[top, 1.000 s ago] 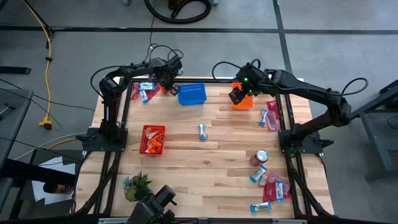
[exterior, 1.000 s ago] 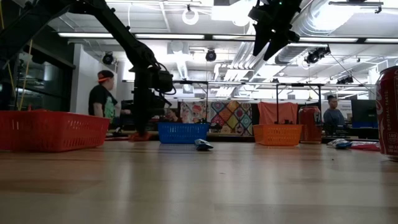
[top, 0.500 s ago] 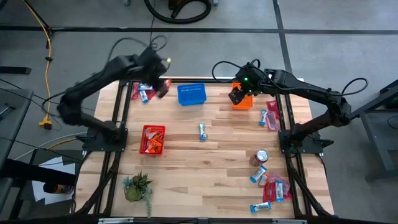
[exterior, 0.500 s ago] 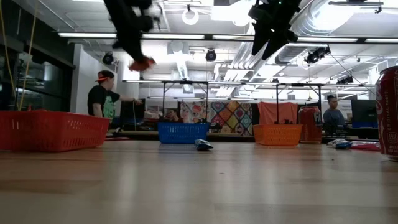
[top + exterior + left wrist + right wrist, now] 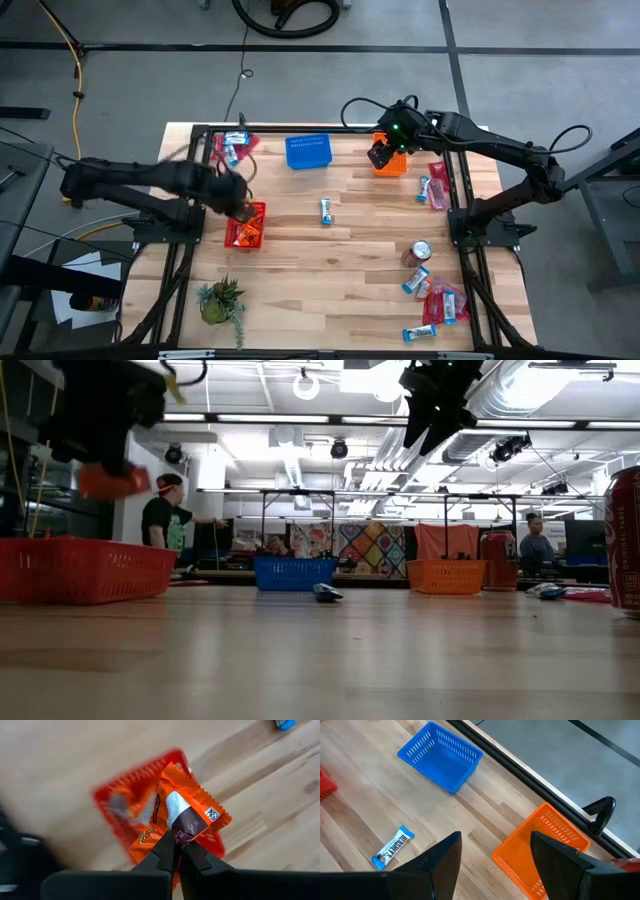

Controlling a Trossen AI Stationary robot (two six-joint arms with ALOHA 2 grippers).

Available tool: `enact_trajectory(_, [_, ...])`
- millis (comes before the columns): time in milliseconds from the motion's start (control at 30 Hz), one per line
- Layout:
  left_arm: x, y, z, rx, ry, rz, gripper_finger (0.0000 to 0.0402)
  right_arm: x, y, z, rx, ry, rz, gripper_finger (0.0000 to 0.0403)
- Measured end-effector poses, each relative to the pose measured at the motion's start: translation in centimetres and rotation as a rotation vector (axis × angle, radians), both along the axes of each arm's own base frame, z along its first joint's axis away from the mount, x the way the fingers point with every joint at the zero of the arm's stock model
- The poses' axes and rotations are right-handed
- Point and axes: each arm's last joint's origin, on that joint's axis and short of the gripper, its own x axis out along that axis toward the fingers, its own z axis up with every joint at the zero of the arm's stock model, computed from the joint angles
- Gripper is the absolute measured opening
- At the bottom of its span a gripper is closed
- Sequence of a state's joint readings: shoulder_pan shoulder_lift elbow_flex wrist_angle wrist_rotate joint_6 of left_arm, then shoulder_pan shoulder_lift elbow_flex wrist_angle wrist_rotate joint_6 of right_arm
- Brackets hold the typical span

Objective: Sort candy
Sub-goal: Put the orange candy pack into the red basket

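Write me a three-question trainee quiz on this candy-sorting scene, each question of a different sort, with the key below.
1. True or false: the left gripper is shut on an orange candy packet above the red basket.
2. Multiple choice: the right gripper hangs over which basket? A) the blue basket B) the orange basket C) the red basket
3. Fill in: the lone blue-and-white candy bar lies on the bare table between the red basket and the ____ basket.

Key: 1 true; 2 B; 3 orange.
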State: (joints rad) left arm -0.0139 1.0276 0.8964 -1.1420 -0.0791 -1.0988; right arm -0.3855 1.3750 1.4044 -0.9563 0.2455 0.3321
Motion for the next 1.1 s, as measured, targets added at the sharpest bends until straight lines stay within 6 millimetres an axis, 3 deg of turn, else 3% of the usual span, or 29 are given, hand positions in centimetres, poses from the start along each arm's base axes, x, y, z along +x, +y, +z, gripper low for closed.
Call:
enact_trajectory(167, [0.8,-1.1,-3.4,-0.026,-0.062,0.093,0.0000,0.0,0.0,0.0,-0.001,-0.001,0.000,0.0232])
enact_trajectory(467, [1.0,-1.4,-6.4,-0.052,0.031,0.224,0.0000,0.0,0.0,0.0,-0.003,-0.006,0.000,0.0232])
enact_trajectory(667, [1.9,-1.6,-8.2,-0.067,0.044,0.218,0.0000,0.1,0.0,0.0,-0.002,-0.009,-0.003,0.0232])
enact_trajectory(900, [2.3,-1.7,-8.3,-0.062,0.026,0.155,0.0003,0.1,0.0,0.1,-0.004,-0.010,-0.001,0.0232])
enact_trajectory(1100, [1.6,-1.6,-7.2,-0.086,-0.023,0.128,0.0045,0.1,0.0,0.1,-0.005,-0.010,-0.001,0.0232])
